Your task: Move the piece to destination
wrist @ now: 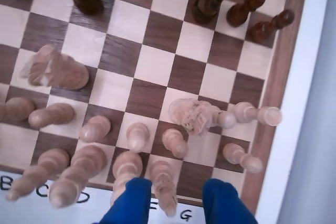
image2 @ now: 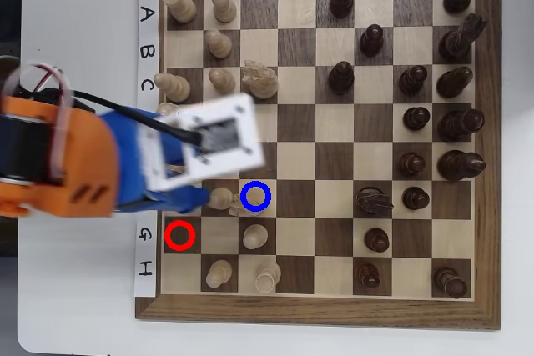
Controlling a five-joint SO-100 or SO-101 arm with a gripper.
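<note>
White tabletop (wrist: 315,129) edges the chessboard (wrist: 157,66) in the wrist view. Your end effector (wrist: 178,184) is spread apart and holds nothing. The piece (wrist: 197,115) stands free on a light square, with cream pawns (wrist: 137,136) crowded just beside it. In the overhead view it seems to sit in the blue-ringed destination (image2: 271,185), and the red-ringed square (image2: 179,235) is bare. Judging by that, you only have to back out without knocking those pawns

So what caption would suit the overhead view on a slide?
A robot arm leans over cream pieces on a chessboard, beside a blue-ringed light square and a red-ringed dark square.
</note>
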